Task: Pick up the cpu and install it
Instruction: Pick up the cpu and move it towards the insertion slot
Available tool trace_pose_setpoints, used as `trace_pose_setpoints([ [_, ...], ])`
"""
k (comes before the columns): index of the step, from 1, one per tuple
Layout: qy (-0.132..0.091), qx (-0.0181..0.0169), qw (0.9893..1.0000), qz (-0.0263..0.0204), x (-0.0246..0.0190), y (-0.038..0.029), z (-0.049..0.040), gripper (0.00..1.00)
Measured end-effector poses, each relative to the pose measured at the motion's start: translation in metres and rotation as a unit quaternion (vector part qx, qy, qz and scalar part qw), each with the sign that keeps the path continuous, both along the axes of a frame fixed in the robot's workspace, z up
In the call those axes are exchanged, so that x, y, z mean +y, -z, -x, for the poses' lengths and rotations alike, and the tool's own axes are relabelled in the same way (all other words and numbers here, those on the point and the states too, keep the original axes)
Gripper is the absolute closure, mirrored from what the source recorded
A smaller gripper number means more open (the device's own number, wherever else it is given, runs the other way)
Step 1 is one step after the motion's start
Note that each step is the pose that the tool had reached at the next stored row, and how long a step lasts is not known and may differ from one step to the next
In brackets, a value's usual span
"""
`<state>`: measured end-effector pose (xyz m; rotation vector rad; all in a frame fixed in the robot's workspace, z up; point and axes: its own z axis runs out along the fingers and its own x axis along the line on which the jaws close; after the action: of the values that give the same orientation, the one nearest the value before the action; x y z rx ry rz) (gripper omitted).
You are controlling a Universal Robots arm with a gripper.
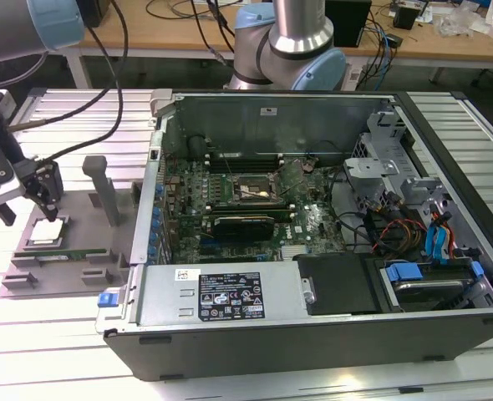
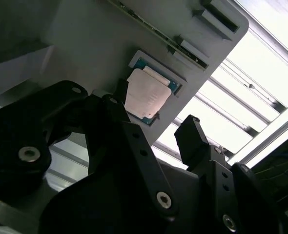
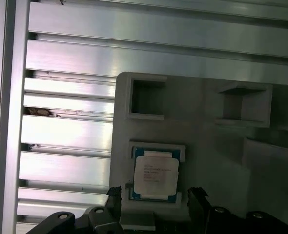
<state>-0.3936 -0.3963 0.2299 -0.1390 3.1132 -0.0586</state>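
The cpu is a small square chip with a silvery top. It lies flat in a recess of the grey holder plate at the exterior view's left, outside the computer case. My gripper hangs just above it, open, with nothing between the fingers. In both wrist views the cpu sits in its pocket. The black fingertips stand apart on either side of it without touching. The cpu socket lies on the motherboard inside the case.
The open computer case fills the middle and the exterior view's right, with cables and drive bays inside. A grey upright post stands on the holder plate, and a thin green memory stick lies along its front. The table is ribbed aluminium.
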Motion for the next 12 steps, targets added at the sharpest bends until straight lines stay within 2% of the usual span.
trace_pose_setpoints([
  [1,0.0,0.0,1.0,0.0003,0.0,0.0014,-0.0005,0.34],
  [5,-0.002,0.0004,1.0,0.0004,0.0,0.0153,-0.0023,0.34],
  [12,-0.002,0.0019,1.0,-0.0004,0.0,0.0303,-0.0064,0.34],
])
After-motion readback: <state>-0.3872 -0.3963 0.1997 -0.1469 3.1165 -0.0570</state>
